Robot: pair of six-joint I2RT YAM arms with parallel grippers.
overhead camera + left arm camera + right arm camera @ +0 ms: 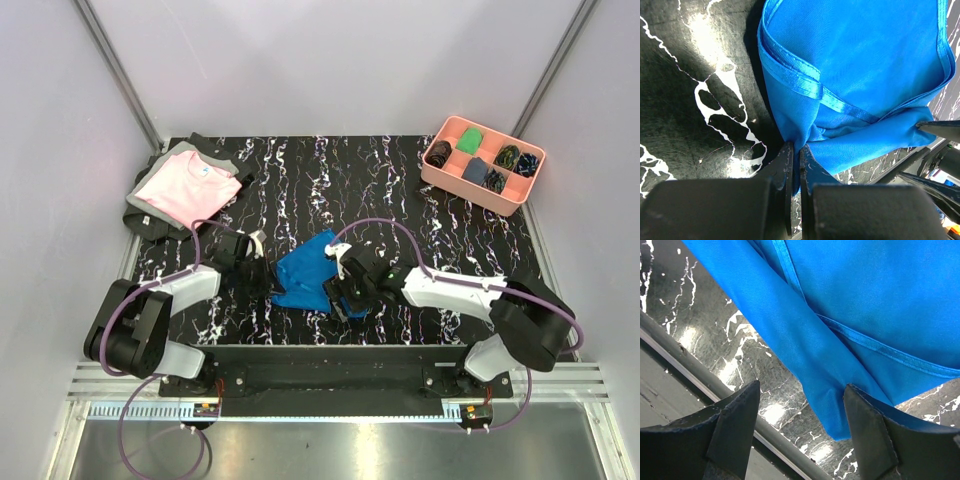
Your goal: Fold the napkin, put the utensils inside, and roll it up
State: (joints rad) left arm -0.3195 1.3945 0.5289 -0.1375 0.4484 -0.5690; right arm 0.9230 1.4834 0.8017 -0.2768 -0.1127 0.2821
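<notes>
Left pincer [796, 150]: jaws fully shut, pinching a bunched corner of the one large shiny royal-blue satin napkin [865, 60]; the cloth comes up out of the slit between the two fingers. Right pincer [801, 387]: jaws wide open, holding nothing. A rolled fold of the napkin hangs down between its two fingers [735, 425], close against the right-hand one, though I can't tell if it touches. Napkin count is 1. It sits crumpled and partly folded between the two pincers at the near middle of the black white-veined marble-look worktop [400, 180], with hemmed edges showing. Both wrist views cut the cloth off at the frame edges, and whatever is under or inside the folds is hidden. From above, both pincers are dark on a dark surface, so their jaw state is unreadable there and I'm going by the wrist cams. A grey metal rail [690, 360] runs along the near worktop edge below the right pincer. Arms: 2. Far left corner: 1 folded pink shirt on a grey cloth, on something dark that is mostly covered. Far right corner: 1 salmon-pink compartment tray [470, 192] holding small cloth bundles. I count 6: one green, one grey-blue, four dark. They are too small for a firm count, and the dividers are hard to make out.
</notes>
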